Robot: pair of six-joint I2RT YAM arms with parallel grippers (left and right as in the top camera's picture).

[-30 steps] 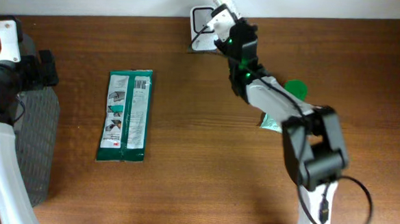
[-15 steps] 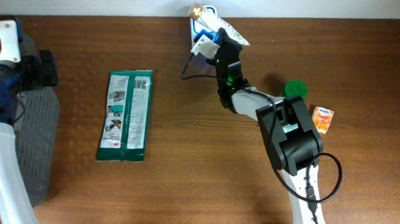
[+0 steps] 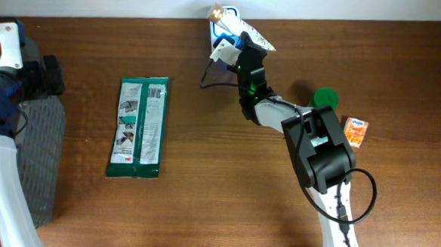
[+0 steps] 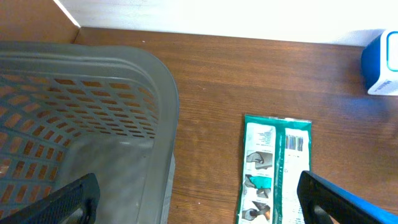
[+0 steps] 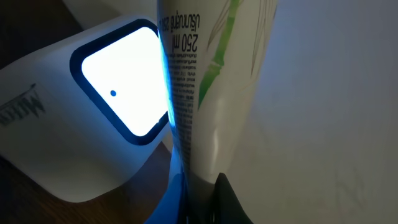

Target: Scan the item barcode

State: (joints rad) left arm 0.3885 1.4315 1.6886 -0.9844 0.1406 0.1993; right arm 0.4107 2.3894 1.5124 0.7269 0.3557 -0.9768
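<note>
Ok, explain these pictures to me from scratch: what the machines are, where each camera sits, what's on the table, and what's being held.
These are two robot arms at a brown wooden table, each ending in a two-finger gripper. One picture looks down from above; the other two come from small cameras on each wrist. The right gripper is shut on a white plastic tube with green leaf print, holding it in front of a white box scanner with a glowing window. The left gripper is open and empty, by a grey mesh basket. On the table lie a flat green foil packet, a small orange carton and a round green object I cannot identify.
</note>
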